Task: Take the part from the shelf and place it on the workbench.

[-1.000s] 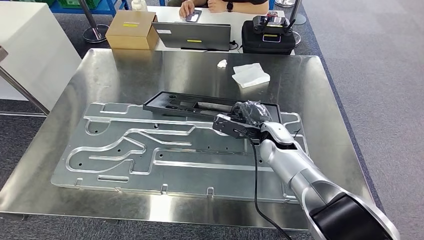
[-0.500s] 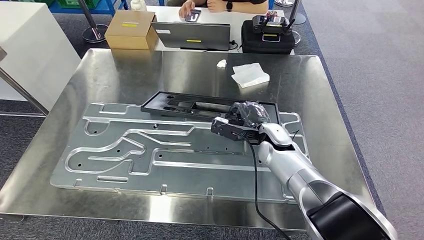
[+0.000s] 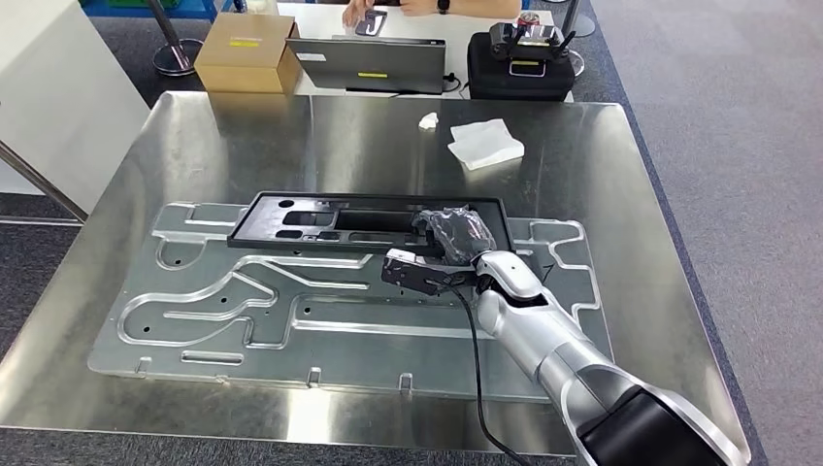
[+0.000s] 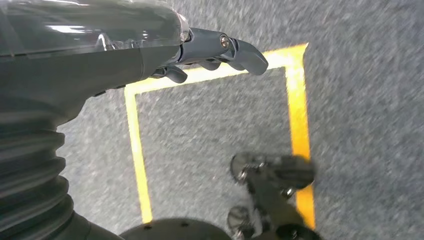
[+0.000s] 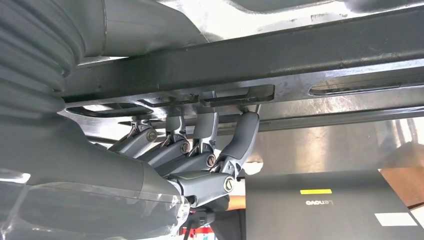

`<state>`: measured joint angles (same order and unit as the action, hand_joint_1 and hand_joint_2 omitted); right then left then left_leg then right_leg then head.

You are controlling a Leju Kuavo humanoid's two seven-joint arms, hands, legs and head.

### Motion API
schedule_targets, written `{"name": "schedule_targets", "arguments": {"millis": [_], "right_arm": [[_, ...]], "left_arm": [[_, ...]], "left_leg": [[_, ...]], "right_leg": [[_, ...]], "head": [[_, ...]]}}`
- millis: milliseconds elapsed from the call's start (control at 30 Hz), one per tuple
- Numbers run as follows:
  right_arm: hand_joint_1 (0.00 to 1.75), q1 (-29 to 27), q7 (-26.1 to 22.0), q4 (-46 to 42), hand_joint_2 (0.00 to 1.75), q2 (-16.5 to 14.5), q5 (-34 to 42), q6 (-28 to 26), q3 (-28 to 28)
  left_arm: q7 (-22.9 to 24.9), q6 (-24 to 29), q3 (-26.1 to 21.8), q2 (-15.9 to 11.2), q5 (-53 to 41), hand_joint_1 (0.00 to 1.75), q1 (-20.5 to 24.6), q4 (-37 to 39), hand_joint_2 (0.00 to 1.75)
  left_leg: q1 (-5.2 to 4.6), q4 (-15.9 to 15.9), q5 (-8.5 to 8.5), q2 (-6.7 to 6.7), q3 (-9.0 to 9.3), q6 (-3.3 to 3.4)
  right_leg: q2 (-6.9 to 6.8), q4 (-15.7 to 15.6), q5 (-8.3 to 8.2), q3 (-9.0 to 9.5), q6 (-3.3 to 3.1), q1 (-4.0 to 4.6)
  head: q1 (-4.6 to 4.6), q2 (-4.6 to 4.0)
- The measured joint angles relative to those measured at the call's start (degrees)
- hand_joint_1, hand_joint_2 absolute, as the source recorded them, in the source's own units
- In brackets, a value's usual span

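Grey carpet surrounds a steel surface that carries a large machined aluminium plate. Far beyond the right robot hand and to its left, a cardboard box sits on a white table, with a grey laptop beside it. The part, a long black frame with cut-outs, lies across the plate's far edge and reaches from well left of the right robot hand up to it. The right robot hand grips the frame's right end; in the right wrist view its dark fingers reach down onto the frame's top. Beyond that hand lie a small white scrap and a folded white cloth, and further off a black case holds a controller. The left robot hand hangs over carpet marked with yellow tape, fingers loosely apart and holding nothing.
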<state>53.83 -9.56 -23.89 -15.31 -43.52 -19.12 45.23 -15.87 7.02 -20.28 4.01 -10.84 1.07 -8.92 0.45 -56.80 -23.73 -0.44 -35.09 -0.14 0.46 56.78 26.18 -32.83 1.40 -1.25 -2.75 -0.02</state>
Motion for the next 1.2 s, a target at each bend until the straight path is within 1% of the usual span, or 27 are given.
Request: {"name": "schedule_targets", "arguments": {"millis": [100, 167, 300, 400, 567, 967, 1100, 1200], "right_arm": [[1.75, -0.2, 0.18, -0.05, 1.75, 0.33, 0.24, 0.1, 0.18], [1.75, -0.2, 0.3, -0.07, 1.75, 0.44, 0.28, 0.17, 0.21], [1.75, -0.03, 1.26, -0.08, 1.75, 0.48, 0.27, 0.49, 0.26], [1.75, 0.09, 1.66, -0.07, 1.75, 0.7, 0.33, 0.71, 0.26], [1.75, 0.23, 1.69, -0.06, 1.75, 1.21, 0.42, 1.32, 0.26], [1.75, 0.44, 2.14, 0.01, 1.75, 1.37, 0.21, 2.1, 0.28], [0.0, 0.43, 2.27, 0.07, 0.0, 1.37, 0.03, 2.21, 0.28], [0.0, 0.16, 2.59, 0.29, 0.0, 1.38, -0.2, 2.38, 0.31]], "left_arm": [[-4.0, 0.45, -0.45, 0.25, 0.71, 0.0, -0.02, 0.0, 1.75], [-5.36, 0.2, -0.88, 0.5, 1.19, 0.0, 0.08, 0.0, 1.75], [-8.17, -2.79, -1.37, 0.9, 1.8, 0.0, 0.33, -0.04, 1.75], [-10.53, -3.96, -1.51, 1.2, 2.0, 0.0, 0.67, -0.11, 1.75], [-11.37, -6.2, -2.25, 1.34, 2.56, 0.0, 1.32, -0.22, 1.75], [-10.86, -6.27, -2.87, 1.34, 2.91, 0.0, 1.37, -0.28, 1.75], [-9.74, -5.31, -2.87, 1.35, 2.3, 0.0, 1.38, -0.28, 1.75], [-8.3, -4.6, -2.86, 1.34, 1.98, 0.0, 1.37, -0.28, 1.75]], "left_leg": [[-0.01, 0.0, -0.08, -0.02, 0.08, 0.01], [-0.02, 0.0, -0.1, -0.03, 0.15, 0.03], [-0.02, -0.01, -0.12, -0.03, 0.45, 0.06], [-0.02, -0.02, -0.1, -0.05, 0.68, 0.08], [-0.02, -0.02, -0.1, -0.05, 1.05, 0.08], [-0.02, -0.02, -0.1, -0.06, 1.35, 0.08], [-0.02, -0.03, -0.1, -0.06, 1.42, 0.08], [-0.02, -0.03, -0.1, -0.05, 1.45, 0.08]], "right_leg": [[-0.01, -0.25, 0.19, 0.22, -0.06, -0.02], [-0.02, -0.45, 0.34, 0.42, -0.09, -0.03], [-0.03, -0.49, 0.37, 0.73, -0.09, -0.02], [-0.06, -0.49, 0.37, 0.97, -0.08, -0.02], [-0.06, -0.48, 0.36, 1.35, -0.09, -0.02], [-0.07, -0.48, 0.36, 1.69, -0.09, -0.02], [-0.06, -0.48, 0.36, 1.74, -0.08, -0.01], [-0.05, -0.48, 0.36, 1.76, -0.08, -0.01]], "head": [[0.0, 0.0], [0.0, 0.0], [0.0, 0.0], [0.0, 0.0], [0.0, 0.0], [0.0, 0.0], [0.0, 0.0], [0.0, 0.0]]}}
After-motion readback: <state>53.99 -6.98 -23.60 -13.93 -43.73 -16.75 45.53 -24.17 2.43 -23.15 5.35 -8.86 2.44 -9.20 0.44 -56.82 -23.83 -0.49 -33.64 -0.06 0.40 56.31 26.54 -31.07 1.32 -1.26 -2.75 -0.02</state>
